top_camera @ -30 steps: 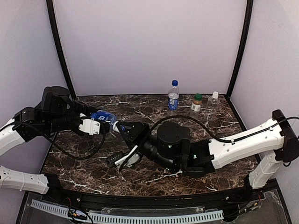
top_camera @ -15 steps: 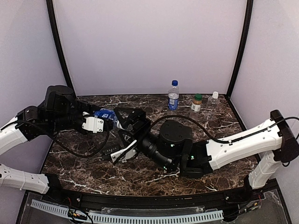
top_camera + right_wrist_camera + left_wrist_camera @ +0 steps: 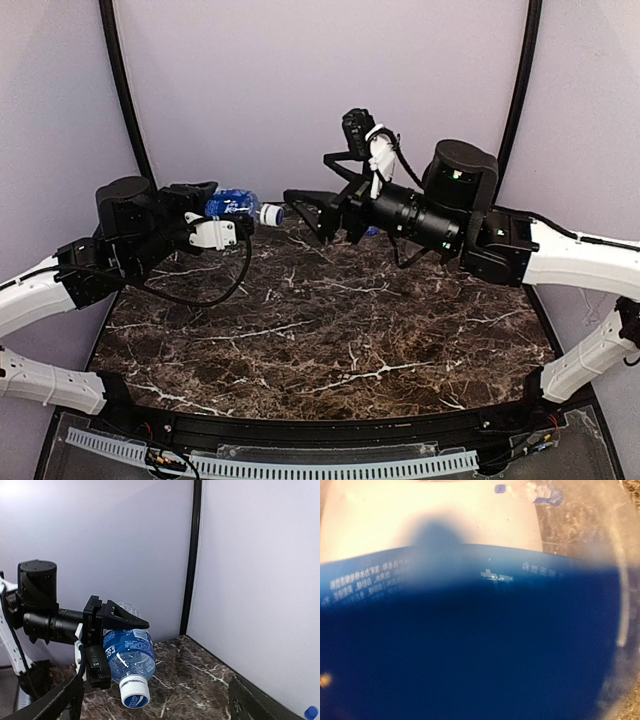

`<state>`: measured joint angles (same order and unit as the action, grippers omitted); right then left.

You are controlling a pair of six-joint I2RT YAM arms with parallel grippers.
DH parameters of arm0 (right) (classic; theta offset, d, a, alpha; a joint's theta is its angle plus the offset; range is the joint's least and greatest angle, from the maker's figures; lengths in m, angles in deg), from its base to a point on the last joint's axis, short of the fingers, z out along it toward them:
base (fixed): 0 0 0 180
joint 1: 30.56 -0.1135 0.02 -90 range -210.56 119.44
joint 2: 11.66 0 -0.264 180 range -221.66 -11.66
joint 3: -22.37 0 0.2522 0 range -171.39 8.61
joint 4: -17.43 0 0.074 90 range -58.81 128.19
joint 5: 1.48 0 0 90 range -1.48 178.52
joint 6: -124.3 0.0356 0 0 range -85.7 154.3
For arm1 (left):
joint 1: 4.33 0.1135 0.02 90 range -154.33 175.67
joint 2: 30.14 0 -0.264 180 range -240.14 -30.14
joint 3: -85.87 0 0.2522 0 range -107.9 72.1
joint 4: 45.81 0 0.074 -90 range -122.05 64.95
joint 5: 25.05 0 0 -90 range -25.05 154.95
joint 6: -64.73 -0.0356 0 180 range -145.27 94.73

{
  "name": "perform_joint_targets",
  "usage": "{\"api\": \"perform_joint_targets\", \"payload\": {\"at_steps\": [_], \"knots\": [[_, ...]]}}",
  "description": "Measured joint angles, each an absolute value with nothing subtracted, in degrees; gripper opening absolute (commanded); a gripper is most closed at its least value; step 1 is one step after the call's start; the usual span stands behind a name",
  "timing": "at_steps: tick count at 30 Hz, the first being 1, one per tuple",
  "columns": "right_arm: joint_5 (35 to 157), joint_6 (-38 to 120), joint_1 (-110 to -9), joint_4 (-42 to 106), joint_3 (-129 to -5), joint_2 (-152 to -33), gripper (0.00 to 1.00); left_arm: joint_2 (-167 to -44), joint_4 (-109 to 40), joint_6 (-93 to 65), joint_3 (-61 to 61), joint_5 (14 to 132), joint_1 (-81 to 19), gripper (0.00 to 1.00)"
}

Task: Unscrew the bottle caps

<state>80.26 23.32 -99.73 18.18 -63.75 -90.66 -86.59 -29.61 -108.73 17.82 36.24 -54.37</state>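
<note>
A clear bottle (image 3: 230, 201) with a blue label is held level, well above the table, with my left gripper (image 3: 216, 216) shut on its body. Its white bottle cap (image 3: 270, 213) is on the neck and points right. My right gripper (image 3: 304, 214) hangs in the air just right of that cap, open wide and touching nothing. The right wrist view faces the bottle (image 3: 129, 650) and cap (image 3: 135, 692), which sit ahead of the right gripper (image 3: 155, 711), with the left gripper (image 3: 102, 645) around the bottle. In the left wrist view the blue label (image 3: 470, 645) hides the jaws.
The dark marble table (image 3: 330, 330) lies below both arms. My right arm (image 3: 450, 215) blocks the back right corner in the top view. A blue cap (image 3: 311, 712) shows at the lower right edge of the right wrist view. Walls and a black corner post (image 3: 192, 555) stand close behind.
My right gripper opened wide, came off the white cap, and the arm swung up from the table toward the back. My left arm lifted the bottle higher.
</note>
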Motion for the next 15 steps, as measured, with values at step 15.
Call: {"api": "perform_joint_targets", "payload": {"at_steps": [15], "knots": [[95.5, 68.8, -91.8, 22.1, -65.4, -97.3, 0.77, -88.3, -36.4, -113.5, 17.8, 33.8, -54.4, 0.49]]}}
